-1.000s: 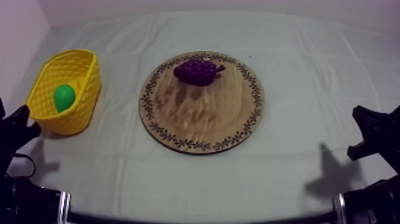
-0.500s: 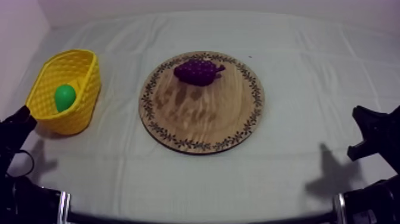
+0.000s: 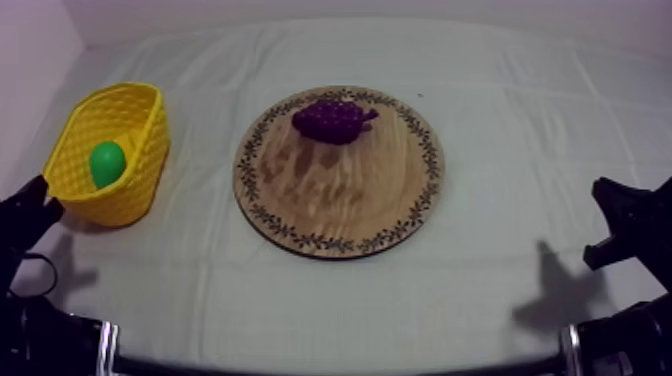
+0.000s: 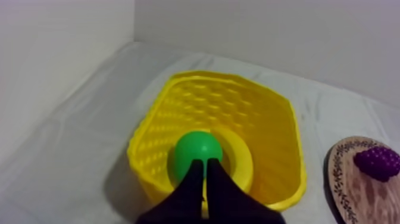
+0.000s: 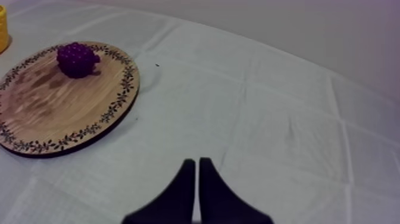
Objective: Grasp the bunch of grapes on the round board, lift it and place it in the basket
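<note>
Top view, left to right: the left hand (image 3: 36, 193) sits low at the left edge of the counter (image 3: 520, 120), just beside the near end of the yellow basket (image 3: 140, 150). The basket holds a green fruit (image 3: 108, 163). Near the middle lies the round wooden board (image 3: 340, 200), and the bunch of grapes (image 3: 333, 120) rests on its far part, well apart from the basket. The right hand (image 3: 606, 192) sits low at the right edge, apart from the board. In the left wrist view the left hand's fingers (image 4: 191, 184) lie pressed together with nothing between them, their tips in line with the green fruit in the basket. In the right wrist view the right hand's fingers (image 5: 186, 184) are likewise closed and empty, over bare counter near the board.
</note>
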Controlling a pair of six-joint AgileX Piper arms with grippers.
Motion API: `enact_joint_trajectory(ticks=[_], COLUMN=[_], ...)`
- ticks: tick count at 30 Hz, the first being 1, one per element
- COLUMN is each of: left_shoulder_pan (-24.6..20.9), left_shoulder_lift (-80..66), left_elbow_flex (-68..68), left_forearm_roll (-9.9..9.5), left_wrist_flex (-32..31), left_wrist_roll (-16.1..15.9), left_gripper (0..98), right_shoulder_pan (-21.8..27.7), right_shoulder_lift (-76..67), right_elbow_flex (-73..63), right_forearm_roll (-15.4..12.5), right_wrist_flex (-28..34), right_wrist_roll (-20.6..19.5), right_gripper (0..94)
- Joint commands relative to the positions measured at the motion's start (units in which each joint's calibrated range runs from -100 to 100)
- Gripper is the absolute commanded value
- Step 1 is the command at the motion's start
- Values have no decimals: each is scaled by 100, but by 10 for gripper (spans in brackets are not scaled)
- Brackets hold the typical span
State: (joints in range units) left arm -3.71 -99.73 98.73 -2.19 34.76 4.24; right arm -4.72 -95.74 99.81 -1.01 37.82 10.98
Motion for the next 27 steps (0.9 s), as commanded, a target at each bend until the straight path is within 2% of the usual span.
enact_joint_trajectory(ticks=[1, 13, 21, 27], left_shoulder_pan=[-3, 267, 493, 535], left_shoulder_lift=[45, 1695, 3205, 4213], left_elbow_flex=[-64, -2005, -3601, -4629], left_forearm_roll=[-49, -61, -38, 210], left_wrist_flex=[-3, 241, 687, 802], left_wrist_roll=[-26, -109, -254, -523], left_gripper=[0, 0, 0, 0], right_shoulder_pan=[-2, -2, -2, -2], right_shoulder_lift=[-1, -1, -1, -1], right_elbow_flex=[-3, -3, -3, -3], right_forearm_roll=[1, 1, 1, 1], right_wrist_flex=[0, 0, 0, 0], right_wrist_roll=[-2, -2, -2, -2], right_gripper=[4, 4, 4, 4])
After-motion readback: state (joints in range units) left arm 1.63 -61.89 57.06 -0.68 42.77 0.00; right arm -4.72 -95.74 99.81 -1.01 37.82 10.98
